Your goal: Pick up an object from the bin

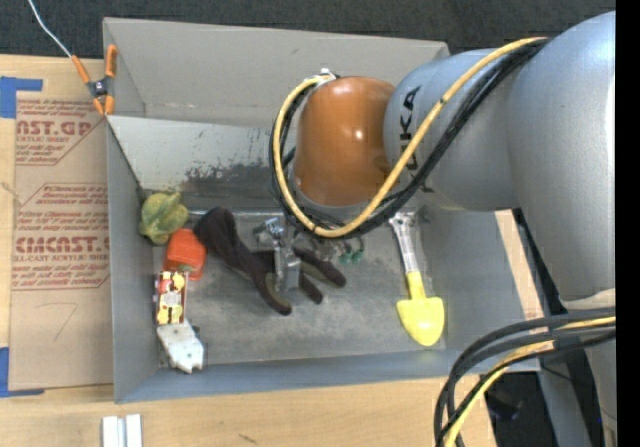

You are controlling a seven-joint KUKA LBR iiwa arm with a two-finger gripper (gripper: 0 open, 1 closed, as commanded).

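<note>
I am hovering my claw (286, 273), spread or not I cannot tell, over the dark floppy thing (222, 237) mid-frame, with a yellow scoop (420, 319) lying to its right.

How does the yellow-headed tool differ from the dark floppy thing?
The yellow-headed tool has a silvery handle; the dark floppy thing is brown-black and limp. The tool lies alone at the view's right; the gripper is over the dark thing. Both lie on the bin floor.
</note>
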